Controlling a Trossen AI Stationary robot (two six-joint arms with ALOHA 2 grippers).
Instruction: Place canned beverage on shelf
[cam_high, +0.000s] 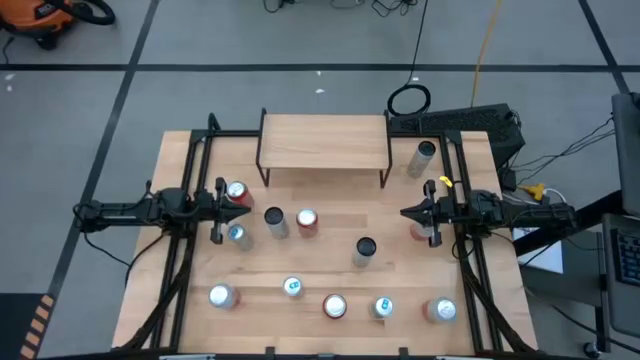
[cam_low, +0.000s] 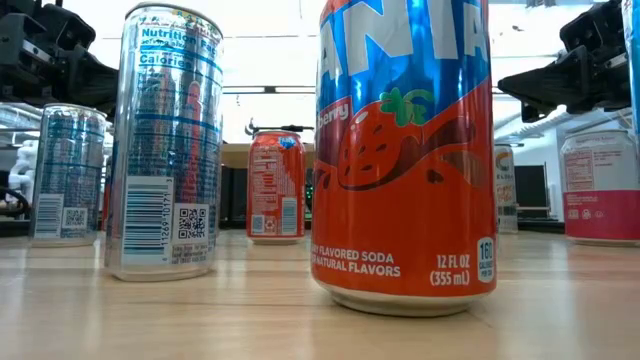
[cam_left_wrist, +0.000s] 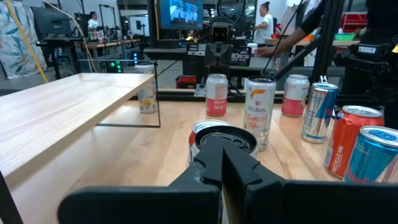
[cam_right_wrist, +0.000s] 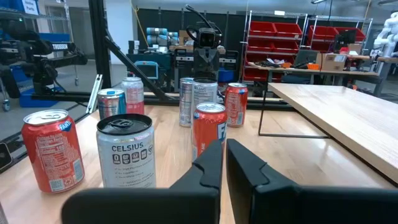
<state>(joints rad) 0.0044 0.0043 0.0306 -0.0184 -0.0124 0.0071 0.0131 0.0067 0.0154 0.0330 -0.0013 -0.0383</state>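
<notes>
**Cans scattered, shelf bare, both arms parked at the sides**

Nearest my low camera stands a glossy orange-and-blue strawberry soda can (cam_low: 405, 150), a smooth aluminium cylinder upright on the pale wood-grain bench (cam_high: 330, 270). Just beside it I see a taller, slimmer silver-and-blue can (cam_low: 165, 140), also upright, and farther back a red can (cam_low: 276, 185).

From above I count about a dozen cans standing apart across the bench, round tops showing silver or black. One black-lidded can (cam_high: 364, 250) sits near the middle; a slim silver one (cam_high: 425, 157) stands just beside the shelf's right end.

My shelf (cam_high: 322, 140) is at the far edge of the bench, a flat rectangular board of light wood on thin black metal legs. I see nothing on its top.

My left gripper (cam_high: 221, 212) hovers at the left side of the bench, its dark fingers drawn together with no visible gap and nothing between them; a black-lidded can (cam_left_wrist: 222, 140) stands right in front of it. My right gripper (cam_high: 428, 213) hangs at the right side, fingers likewise pressed nearly closed on nothing, with a red can (cam_right_wrist: 209, 134) just ahead and a white Celsius can (cam_right_wrist: 125, 149) beside that.
</notes>
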